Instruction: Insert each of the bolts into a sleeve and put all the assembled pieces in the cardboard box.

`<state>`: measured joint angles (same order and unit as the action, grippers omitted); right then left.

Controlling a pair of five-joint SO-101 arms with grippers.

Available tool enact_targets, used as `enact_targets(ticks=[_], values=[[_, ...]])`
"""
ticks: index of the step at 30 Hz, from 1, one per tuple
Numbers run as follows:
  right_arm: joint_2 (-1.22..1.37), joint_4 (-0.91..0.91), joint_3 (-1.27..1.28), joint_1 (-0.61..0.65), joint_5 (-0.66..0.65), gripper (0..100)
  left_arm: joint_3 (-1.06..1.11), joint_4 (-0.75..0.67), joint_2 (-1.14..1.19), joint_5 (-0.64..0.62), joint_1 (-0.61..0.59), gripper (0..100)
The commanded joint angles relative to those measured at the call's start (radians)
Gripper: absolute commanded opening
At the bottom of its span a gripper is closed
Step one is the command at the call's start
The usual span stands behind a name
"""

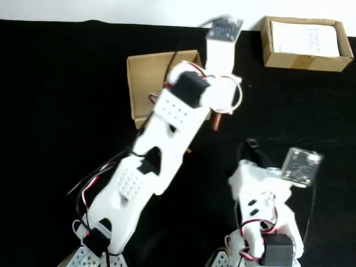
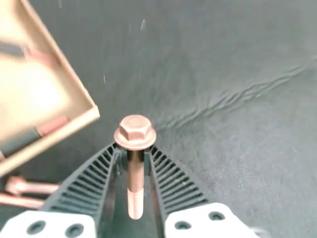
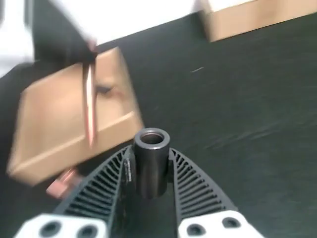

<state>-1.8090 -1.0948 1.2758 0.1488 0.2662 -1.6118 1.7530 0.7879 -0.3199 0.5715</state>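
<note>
Mid-task, prob: left tool (image 2: 133,149) is pinching a bolt (image 2: 134,133) by its shank, just beside the cardboard box (image 1: 146,78) toward the surface's far edge; right tool (image 3: 151,151) is clamping a sleeve (image 3: 151,168). Pair not yet joined. Blurry pcs (image 2: 29,131) lying in box; spare bolts (image 2: 22,193) waiting outside.

Grips a copper bolt (image 2: 134,133) in the left claw (image 2: 132,153), hex head above the ribbed fingertips, shank between them. Hangs over the dark, wrinkled worktop (image 2: 223,74), just beside a corner of the cardboard box (image 2: 85,110). Shows blurred sleeved pieces (image 2: 39,131) inside the box, two loose bolts (image 2: 25,188) outside its wall.
</note>
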Motion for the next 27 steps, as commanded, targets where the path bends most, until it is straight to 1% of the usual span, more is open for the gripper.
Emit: enact_targets(ticks=[1, 5, 10, 13, 15, 17, 20, 24, 27], values=[[-0.008, -0.041, -0.059, 0.104, -0.060, 0.7, -0.047, 0.008, -0.214, 0.109, -0.001, 1], [-0.015, -0.058, -0.079, 0.150, -0.075, 0.7, -0.042, 0.009, -0.351, 0.155, -0.004, 1], [-0.008, -0.077, -0.120, 0.239, -0.075, 0.7, -0.038, 0.015, -0.483, 0.155, 0.001, 1], [-0.007, -0.079, -0.120, 0.252, -0.075, 0.7, -0.036, 0.017, -0.558, 0.155, 0.005, 1], [-0.007, -0.079, -0.120, 0.252, -0.075, 0.7, 0.008, 0.018, -0.611, 0.158, 0.005, 1], [-0.007, -0.079, -0.122, 0.252, -0.075, 0.7, 0.102, 0.018, -0.697, 0.226, 0.005, 1], [-0.007, -0.079, -0.128, 0.252, -0.075, 0.7, 0.343, 0.017, -0.875, 0.293, 0.005, 1], [-0.007, -0.079, -0.130, 0.252, -0.075, 0.7, 0.705, 0.009, -1.116, 0.305, 0.022, 1], [-0.007, -0.077, -0.124, 0.252, -0.075, 0.7, 0.914, -0.002, -1.236, 0.301, 0.038, 1]])
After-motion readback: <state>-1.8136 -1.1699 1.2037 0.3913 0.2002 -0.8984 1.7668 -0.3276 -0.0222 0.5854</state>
